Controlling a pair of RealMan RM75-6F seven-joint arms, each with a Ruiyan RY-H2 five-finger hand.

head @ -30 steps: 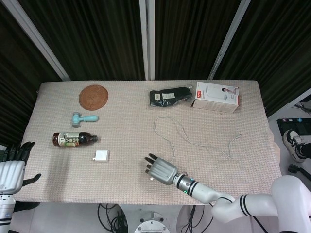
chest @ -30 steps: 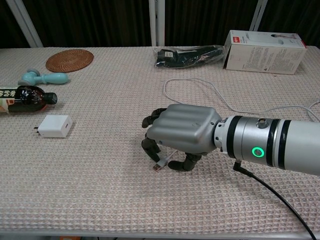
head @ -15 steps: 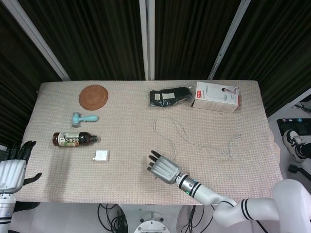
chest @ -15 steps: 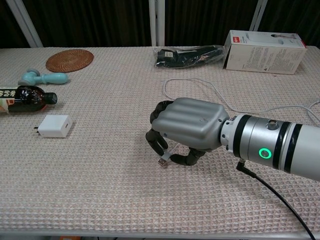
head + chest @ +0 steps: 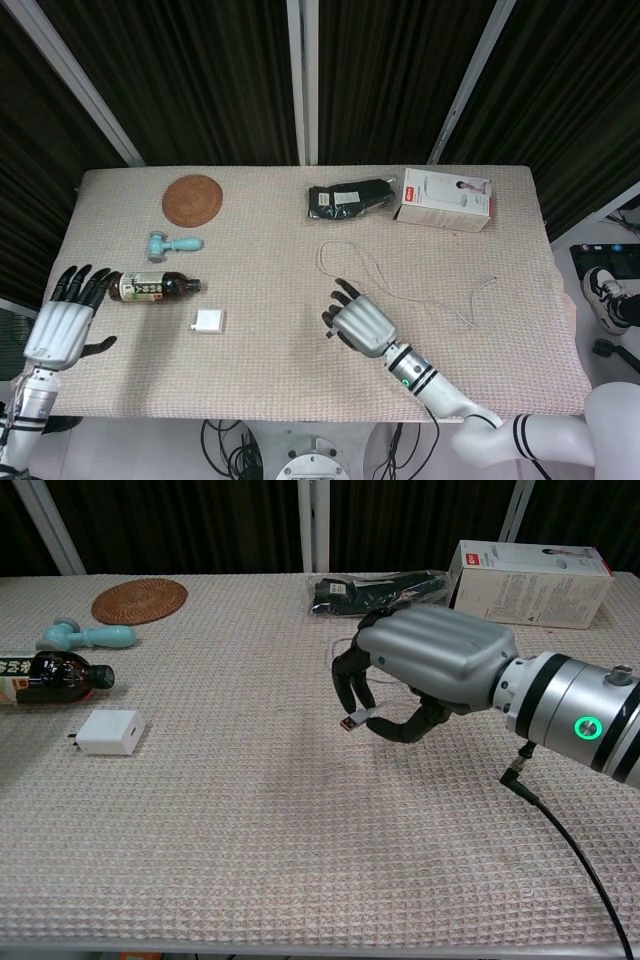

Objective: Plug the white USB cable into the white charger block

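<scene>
Lifted off the desk point(image 5: 200, 810) since a moment ago, the right robot hand point(image 5: 425, 665) pinches the white USB cable point(image 5: 358, 719) by its plug. Left robot hand point(image 5: 62, 325), fingers spread and empty, has shifted beside the white charger block point(image 5: 110, 732).

We see matt waffle-weave cloth on table point(image 5: 200, 820), smooth grey metal-look right hand point(image 5: 425, 660), glossy plastic bottle point(image 5: 45, 678).

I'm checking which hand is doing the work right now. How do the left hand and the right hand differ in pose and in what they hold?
The right hand pinches the white USB cable near its plug, lifted above the table; the left hand holds nothing. The right hand's fingers curl in; the left hand's are spread. The right hand hangs over the table's middle, the left at its left edge, near the bottle. Both are grey with dark fingers.
</scene>
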